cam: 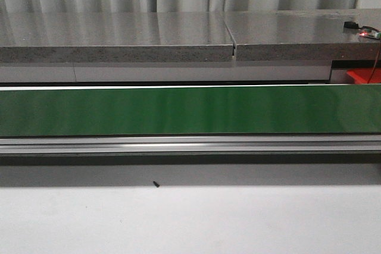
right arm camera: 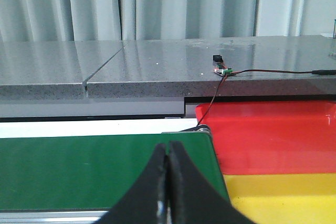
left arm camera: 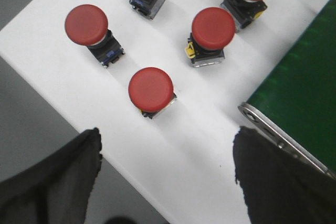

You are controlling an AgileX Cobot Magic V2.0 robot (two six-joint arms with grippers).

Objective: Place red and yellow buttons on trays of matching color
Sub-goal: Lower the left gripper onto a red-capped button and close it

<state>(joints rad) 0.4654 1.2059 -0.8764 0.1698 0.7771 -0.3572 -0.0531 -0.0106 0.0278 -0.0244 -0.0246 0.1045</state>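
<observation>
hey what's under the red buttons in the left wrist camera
A white surface lies under them. Each red button sits on its own dark switch body, mostly hidden by the cap. The left gripper is open above the surface, touching nothing.

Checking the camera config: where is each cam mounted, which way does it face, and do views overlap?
Front view: faces forward over the table at the green conveyor belt and grey counter; no arm shows.
Left wrist view: looks down at red buttons on a white board; open left hand shows.
Right wrist view: faces the belt end, red tray and yellow tray; shut right hand shows.
All three share the belt.
</observation>
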